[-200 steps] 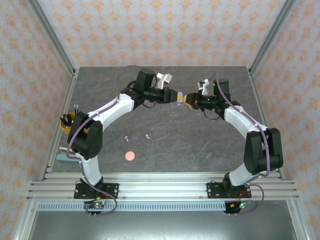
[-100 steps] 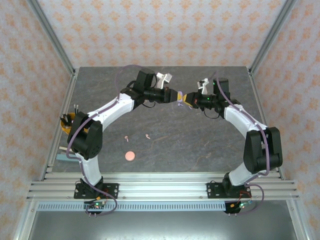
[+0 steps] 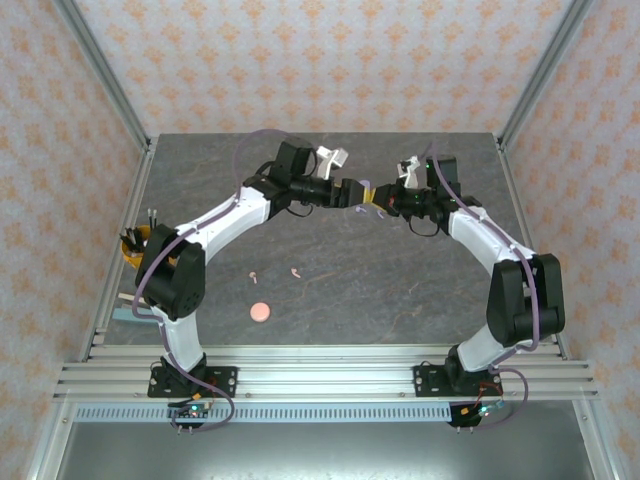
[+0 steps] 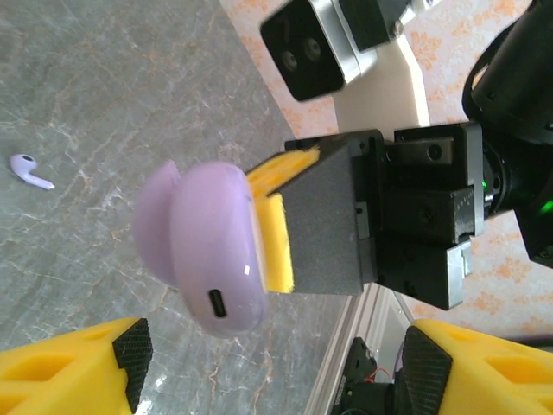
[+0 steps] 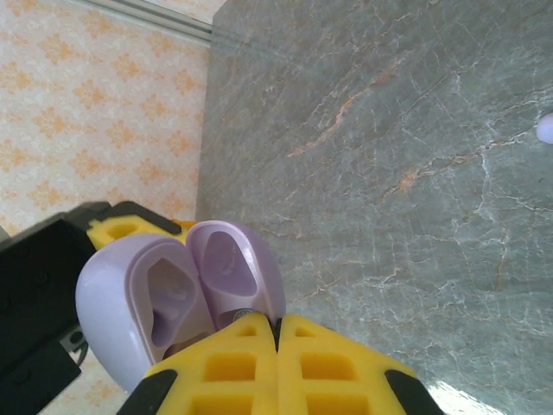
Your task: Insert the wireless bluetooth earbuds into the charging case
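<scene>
Left tool (image 4: pixel 276 367) newly wide, off case (image 4: pixel 207 251)

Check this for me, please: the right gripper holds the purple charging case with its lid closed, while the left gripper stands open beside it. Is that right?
Not quite: the lid is open. The right wrist view shows the purple charging case with its two halves spread apart and their hollows showing, pinched by the right gripper. The rest holds: the left gripper stands open beside it.
</scene>
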